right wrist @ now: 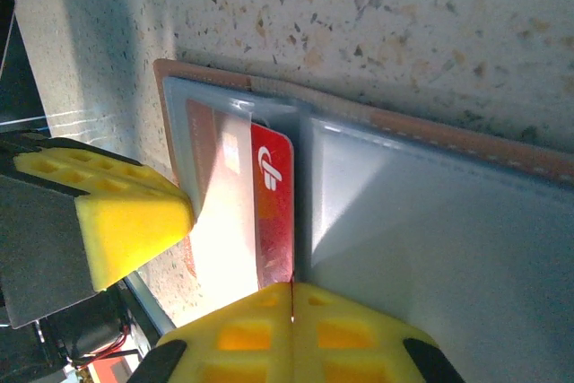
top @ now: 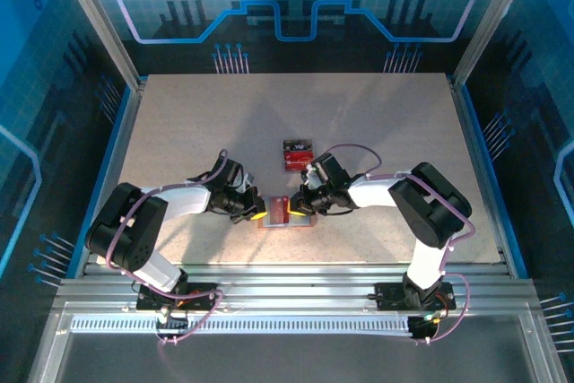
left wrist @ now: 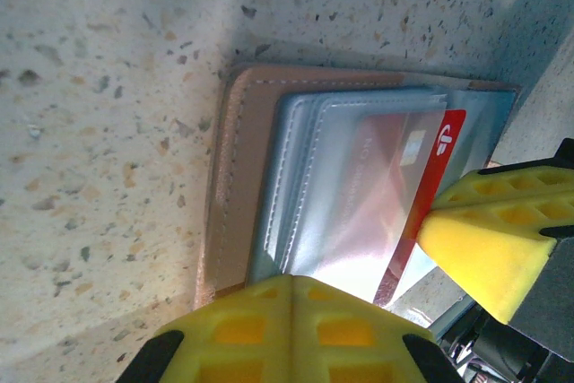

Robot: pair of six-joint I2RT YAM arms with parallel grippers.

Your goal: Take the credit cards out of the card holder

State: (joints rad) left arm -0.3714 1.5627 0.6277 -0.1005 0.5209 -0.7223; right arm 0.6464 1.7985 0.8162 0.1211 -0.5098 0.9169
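Card holder (left wrist: 229, 177) of tan leather lies open and flat on the speckled desk (top: 359, 114), near the front edge and between the two arms, with a red card (right wrist: 273, 195) partly out of a clear grey-blue sleeve (left wrist: 350, 186). The card looks light, thin, stiff and glossy. It would likely slip from a loose pinch and bind if pulled at an angle. Its bare strip outside the sleeve is the place to grip, drawing straight along the pocket. The holder looks soft and light and would probably drag along unless pinned.

The right hand (right wrist: 291, 298) is clenched on the card's exposed edge. The left hand (left wrist: 291, 284) has its fingers pressed together at the edge of the sleeves, near the right hand. Whether it pinches the plastic or only bears down on it cannot be told.

A white emblem (right wrist: 267, 170) marks the red card, but no name is readable, and faint print seen through the sleeve is too blurred. Beyond the holder, close together, lie loose cards (top: 297, 155), one dark and one red.
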